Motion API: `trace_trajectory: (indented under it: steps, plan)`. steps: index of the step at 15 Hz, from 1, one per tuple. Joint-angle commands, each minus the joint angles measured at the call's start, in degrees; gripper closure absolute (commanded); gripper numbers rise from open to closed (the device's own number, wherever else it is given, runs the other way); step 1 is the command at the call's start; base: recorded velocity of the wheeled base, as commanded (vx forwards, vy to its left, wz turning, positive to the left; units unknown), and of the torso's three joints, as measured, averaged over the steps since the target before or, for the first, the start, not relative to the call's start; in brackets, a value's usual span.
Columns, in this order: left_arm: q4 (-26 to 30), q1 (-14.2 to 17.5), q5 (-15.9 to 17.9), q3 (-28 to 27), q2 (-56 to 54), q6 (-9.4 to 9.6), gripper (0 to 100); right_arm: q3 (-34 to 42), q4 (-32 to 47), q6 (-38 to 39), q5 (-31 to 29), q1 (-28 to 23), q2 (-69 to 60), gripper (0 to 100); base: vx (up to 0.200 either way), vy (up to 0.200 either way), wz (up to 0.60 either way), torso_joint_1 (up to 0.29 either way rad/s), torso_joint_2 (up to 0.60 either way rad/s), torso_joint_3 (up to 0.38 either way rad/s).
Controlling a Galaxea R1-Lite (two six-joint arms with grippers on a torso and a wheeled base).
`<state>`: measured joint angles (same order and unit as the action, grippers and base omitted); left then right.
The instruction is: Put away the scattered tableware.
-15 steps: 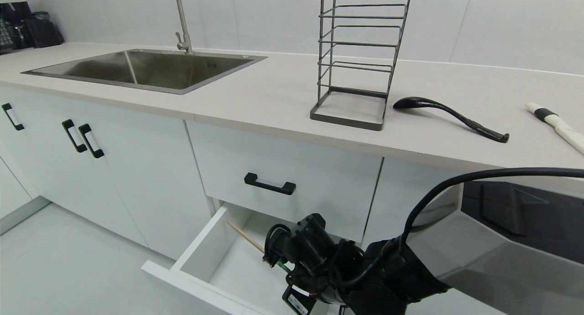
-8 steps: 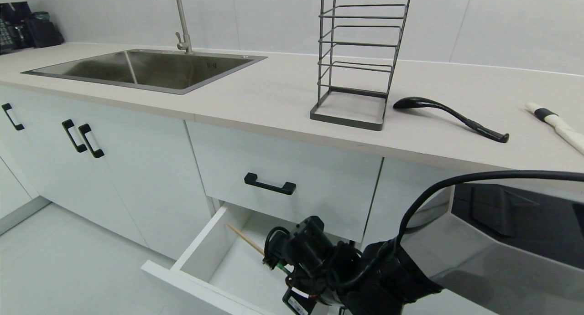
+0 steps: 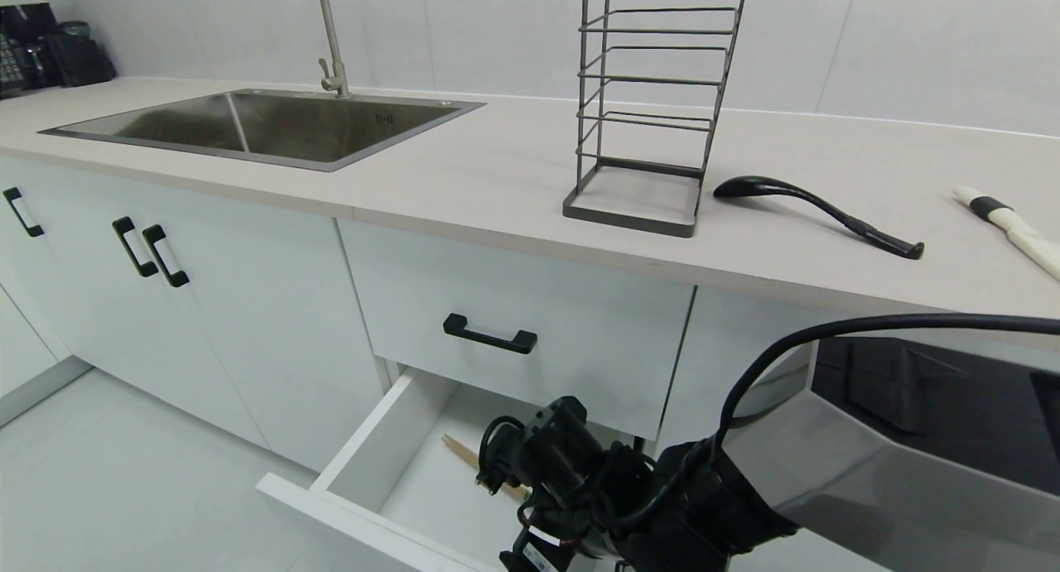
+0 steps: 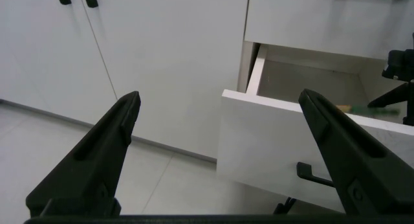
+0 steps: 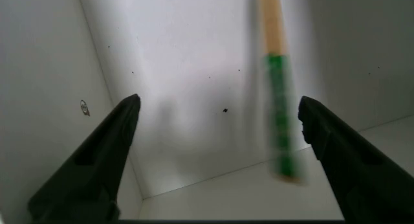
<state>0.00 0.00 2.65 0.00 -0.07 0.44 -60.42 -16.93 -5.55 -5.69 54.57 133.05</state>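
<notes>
A pair of wooden chopsticks (image 3: 464,454) with green ends (image 5: 279,120) lies loose in the open lower drawer (image 3: 364,448), blurred in the right wrist view. My right gripper (image 3: 497,473) hangs inside that drawer just above it, jaws wide apart (image 5: 220,153) and holding nothing. My left gripper (image 4: 220,159) is open and empty, low in front of the drawer's front panel (image 4: 272,140). On the countertop lie a black ladle (image 3: 816,212) and a white-handled utensil with a black band (image 3: 1006,224).
A tall wire rack (image 3: 654,108) stands on the counter left of the ladle. A steel sink (image 3: 265,125) with a tap is at the far left. The upper drawer (image 3: 489,334) is closed above the open one. Cabinet doors (image 4: 162,56) flank the drawer.
The chopsticks, held tilted up by my right gripper before, have dropped flat into the drawer. The right gripper has sunk slightly lower.
</notes>
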Motion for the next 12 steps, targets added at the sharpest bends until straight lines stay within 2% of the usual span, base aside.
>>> trace_trajectory:
  steps: [1,12]
  plan:
    - [0.0,0.0,-0.01,0.0,0.07,0.0,0,0.3,-0.03,0.01,-0.11,0.19,-0.68,0,0.0,0.0,0.0,0.0,0.0,0.0]
    - [0.0,0.0,-0.01,0.0,0.07,0.0,0,6.01,-0.56,-0.43,-0.28,3.44,-11.58,0,0.0,0.0,0.0,0.0,0.0,0.0]
